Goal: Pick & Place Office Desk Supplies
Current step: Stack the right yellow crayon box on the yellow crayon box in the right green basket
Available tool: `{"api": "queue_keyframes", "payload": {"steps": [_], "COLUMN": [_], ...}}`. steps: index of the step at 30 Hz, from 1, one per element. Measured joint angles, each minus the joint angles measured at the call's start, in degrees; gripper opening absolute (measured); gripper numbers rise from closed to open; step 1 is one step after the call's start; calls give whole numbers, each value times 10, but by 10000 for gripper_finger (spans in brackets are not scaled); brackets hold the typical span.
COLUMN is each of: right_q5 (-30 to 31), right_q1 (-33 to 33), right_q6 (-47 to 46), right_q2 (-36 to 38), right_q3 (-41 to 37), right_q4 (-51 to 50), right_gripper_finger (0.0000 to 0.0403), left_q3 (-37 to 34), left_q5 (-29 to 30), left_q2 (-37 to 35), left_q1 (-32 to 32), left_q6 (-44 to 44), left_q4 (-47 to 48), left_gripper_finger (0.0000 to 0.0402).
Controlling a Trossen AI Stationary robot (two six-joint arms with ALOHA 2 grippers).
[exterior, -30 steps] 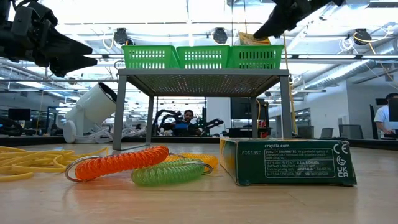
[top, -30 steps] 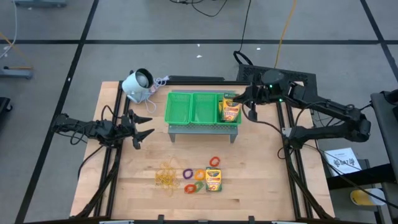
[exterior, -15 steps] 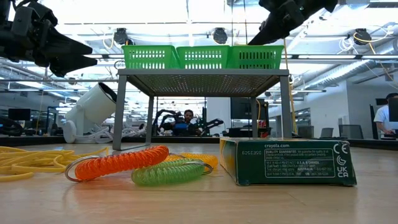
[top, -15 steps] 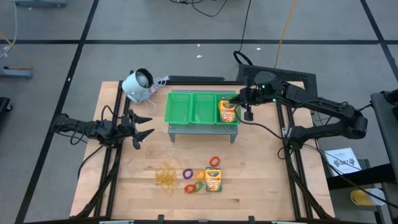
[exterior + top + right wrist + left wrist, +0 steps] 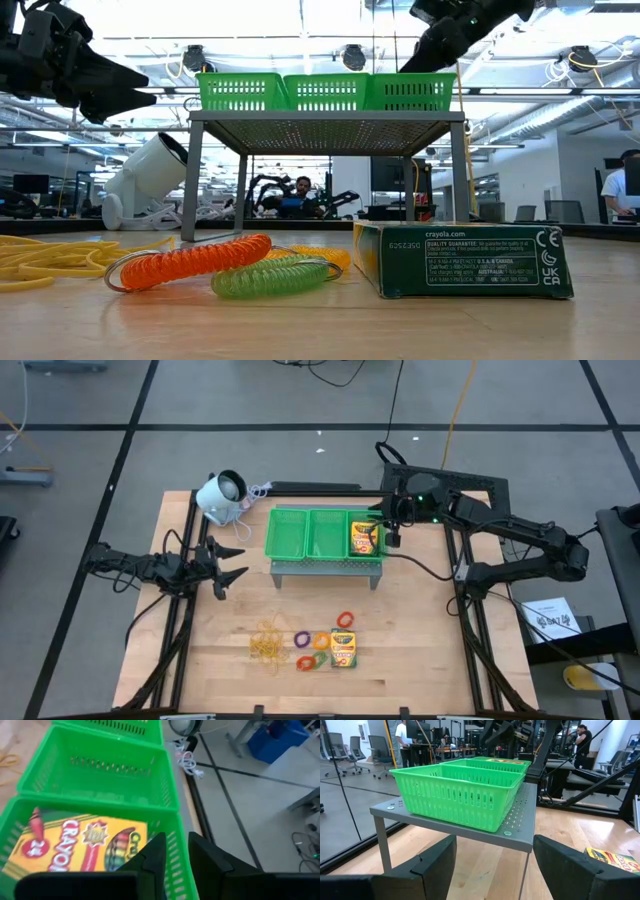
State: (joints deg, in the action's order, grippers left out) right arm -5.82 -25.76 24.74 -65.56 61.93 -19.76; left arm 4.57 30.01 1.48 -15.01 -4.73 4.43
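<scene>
The wooden surface (image 5: 400,630) carries a grey stand (image 5: 328,567), white device (image 5: 220,495), rubber bands (image 5: 267,644), rings (image 5: 318,643) and crayon box (image 5: 343,648).

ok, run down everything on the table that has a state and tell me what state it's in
Crayon box: lying flat in the tray's right compartment.
Green tray: on the metal stand, its other two compartments empty.
Second crayon box: lying on the table.
Right tool: over the tray's right end, slightly open, holding nothing.
Left tool: open, empty.
</scene>
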Motion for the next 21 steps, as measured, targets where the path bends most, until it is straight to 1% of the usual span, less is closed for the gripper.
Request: {"api": "queue_keyframes", "payload": {"steps": [5, 12, 18, 21], "right_q5": [-1, -2, -2, 0], "right_q1": [7, 30, 62, 88], "right_q6": [-30, -33, -115, -113], "right_q2": [2, 2, 2, 2], "right_q3": [0, 0, 0, 0], "right_q4": [27, 28, 32, 13], "right_gripper_finger": [90, 87, 95, 109], "left_q3": [0, 0, 0, 0], "left_q5": [0, 0, 0, 0], "left_q2": [0, 0, 0, 0], "left_q1": [0, 0, 0, 0], "left_q6": [0, 0, 0, 0], "left_q4": [0, 0, 0, 0], "left_gripper_finger": [271, 271, 271, 271]}}
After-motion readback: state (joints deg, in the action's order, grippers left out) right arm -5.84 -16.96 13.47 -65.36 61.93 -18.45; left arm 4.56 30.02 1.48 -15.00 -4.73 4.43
